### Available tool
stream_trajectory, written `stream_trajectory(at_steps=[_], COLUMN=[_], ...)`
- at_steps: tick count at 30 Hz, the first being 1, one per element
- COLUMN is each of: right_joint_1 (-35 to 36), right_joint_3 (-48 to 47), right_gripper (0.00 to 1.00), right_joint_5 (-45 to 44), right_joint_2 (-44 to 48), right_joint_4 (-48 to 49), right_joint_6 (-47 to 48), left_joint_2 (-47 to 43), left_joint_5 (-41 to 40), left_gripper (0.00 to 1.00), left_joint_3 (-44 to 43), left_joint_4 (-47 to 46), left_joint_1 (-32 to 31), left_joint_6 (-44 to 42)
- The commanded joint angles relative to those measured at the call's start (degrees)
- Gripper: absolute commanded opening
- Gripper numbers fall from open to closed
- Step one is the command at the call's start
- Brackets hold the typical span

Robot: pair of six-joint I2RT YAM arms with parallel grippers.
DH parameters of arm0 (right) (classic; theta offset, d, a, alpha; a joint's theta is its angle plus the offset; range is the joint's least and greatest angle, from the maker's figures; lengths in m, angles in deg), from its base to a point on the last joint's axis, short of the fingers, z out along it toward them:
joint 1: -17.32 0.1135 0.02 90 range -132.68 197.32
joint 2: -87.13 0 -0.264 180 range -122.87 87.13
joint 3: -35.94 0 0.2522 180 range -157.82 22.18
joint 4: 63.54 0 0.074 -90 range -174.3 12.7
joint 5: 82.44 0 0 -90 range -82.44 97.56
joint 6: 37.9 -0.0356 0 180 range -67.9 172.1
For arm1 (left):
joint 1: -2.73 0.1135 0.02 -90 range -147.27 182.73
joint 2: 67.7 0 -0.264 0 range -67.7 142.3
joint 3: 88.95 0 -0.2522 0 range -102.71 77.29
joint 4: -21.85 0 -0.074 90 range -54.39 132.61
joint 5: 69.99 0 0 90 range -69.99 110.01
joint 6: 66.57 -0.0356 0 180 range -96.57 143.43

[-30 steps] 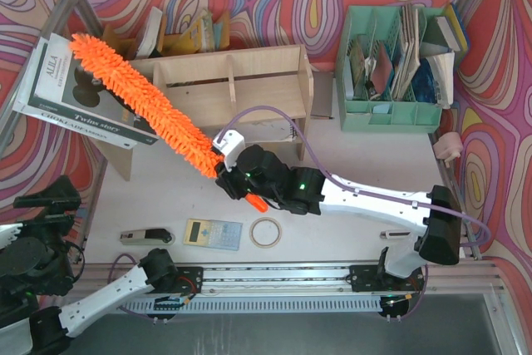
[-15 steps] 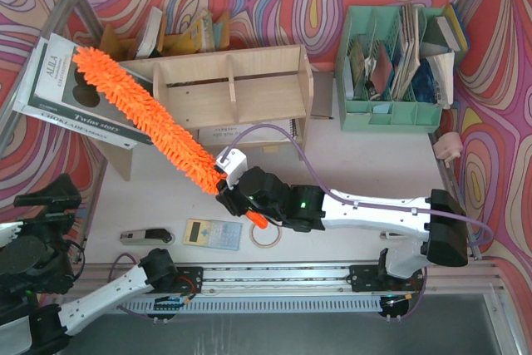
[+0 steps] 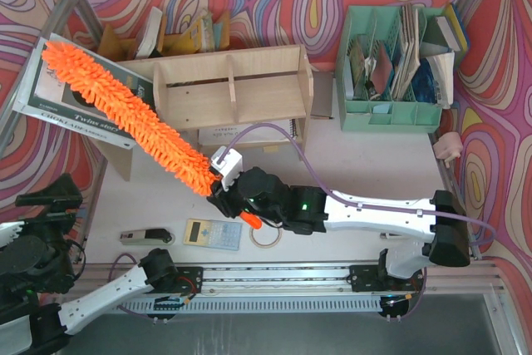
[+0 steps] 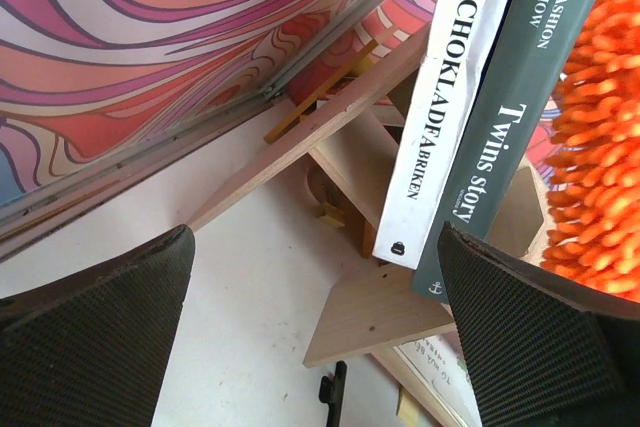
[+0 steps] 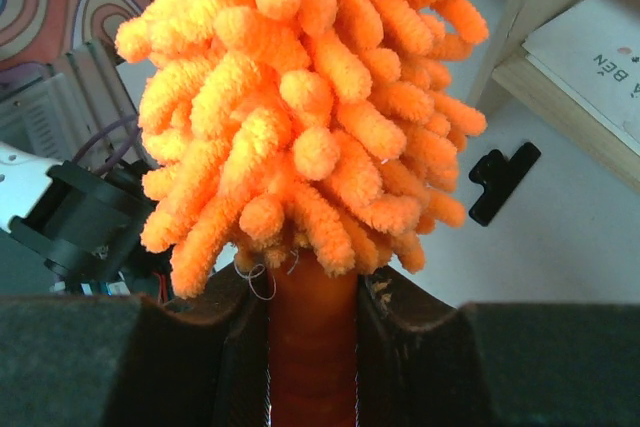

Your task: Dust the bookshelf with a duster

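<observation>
**Right gripper clamps the duster handle; left stands wide and empty**

The right gripper is closed narrowly on the duster, its dark textured fingers pressing both sides of the smooth orange plastic handle just below the brush head. The left gripper, at 9 o'clock in the top view, is spread as wide as it goes and holds nothing.

The duster's head is a long band of bright orange, nubby microfibre tufts. It runs from the gripper out toward 10 o'clock, passing the left end panel of the pale-wood bookshelf and lying over the glossy books leaning there. The shelf is flat board with upright dividers.

Since half a second ago the tip has swung toward 9 o'clock, farther across the book covers, and the gripper has shifted slightly toward 7 o'clock.
</observation>
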Motion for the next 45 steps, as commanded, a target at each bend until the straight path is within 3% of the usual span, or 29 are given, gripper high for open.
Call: stream_trajectory(at_steps=[1, 10, 21, 27, 45], right_joint_1=[0.26, 0.26, 2.25, 2.07, -3.58], right_joint_3=[-1.19, 2.43, -1.9, 0.19, -10.43], right_gripper=[0.0, 0.0, 0.0, 0.0, 0.0], right_joint_5=[-1.99, -4.7, -2.4, -8.02, -18.65], right_joint_2=[0.72, 0.4, 0.53, -0.51, -0.85], right_joint_4=[3.22, 2.36, 3.65, 1.72, -19.64], right_joint_6=[0.3, -3.0, 0.39, -1.31, -10.48], left_joint_2=[-1.2, 1.53, 7.98, 9.09, 9.05], left_joint_5=[-1.19, -0.57, 1.46, 1.87, 2.6], left_gripper=[0.98, 0.98, 0.98, 0.98, 0.98], left_joint_3=[0.73, 1.1, 1.78, 2.12, 2.74], left_joint_4=[-0.83, -1.2, -4.35, -6.13, -8.05], left_joint_1=[-0.52, -0.88, -1.14, -1.14, -1.14], left_joint_6=[-0.64, -0.89, -3.57, -5.94, -7.45])
